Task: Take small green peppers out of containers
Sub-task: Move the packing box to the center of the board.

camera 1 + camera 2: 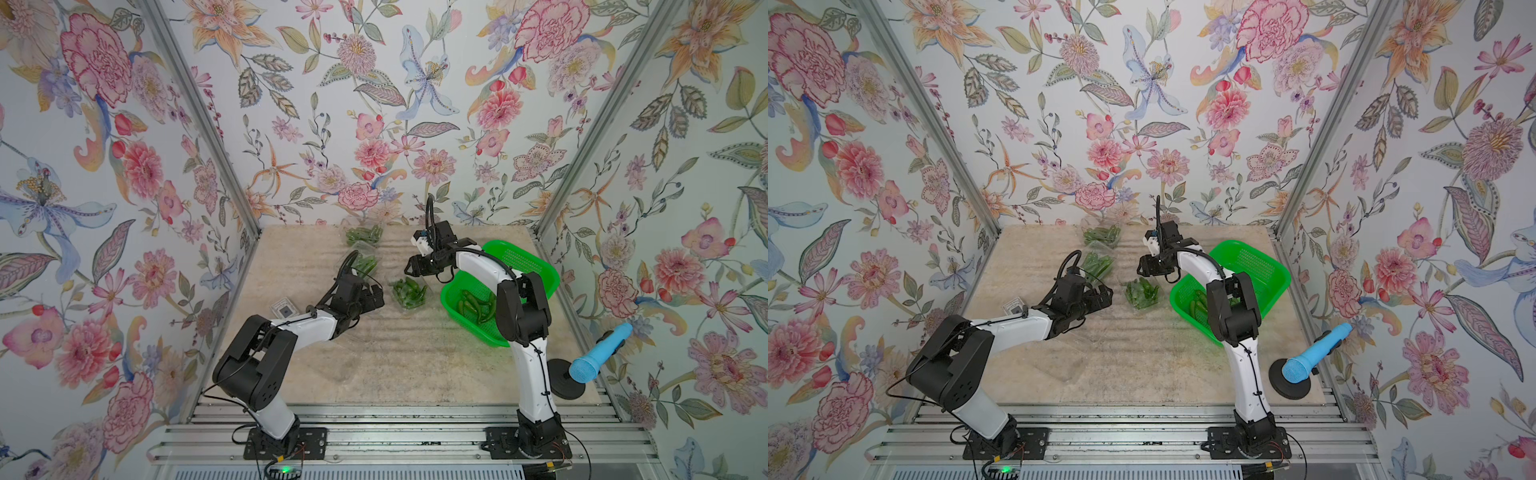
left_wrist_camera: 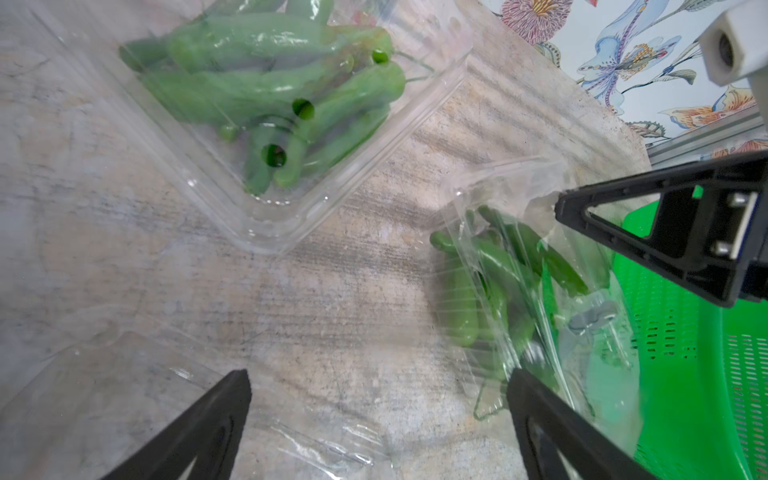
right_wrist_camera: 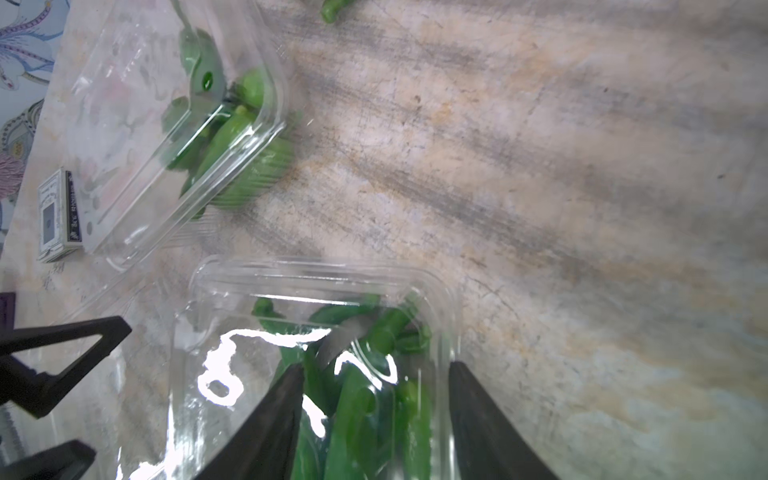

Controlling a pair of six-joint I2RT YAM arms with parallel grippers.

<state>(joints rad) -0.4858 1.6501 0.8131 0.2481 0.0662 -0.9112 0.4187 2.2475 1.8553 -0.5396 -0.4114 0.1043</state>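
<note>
Right gripper (image 3: 376,365) jaws stand part spread over a clear punnet (image 3: 324,266) of small green peppers (image 3: 353,399), contact unclear. Left gripper (image 2: 379,374) jaws gape wide above the desk (image 2: 332,291), that punnet beside one jaw, another filled punnet (image 2: 266,224) farther off.

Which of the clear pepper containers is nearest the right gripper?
The container beside the green basket: the right gripper hovers directly over it, fingers apart. The two other filled containers lie farther off.
</note>
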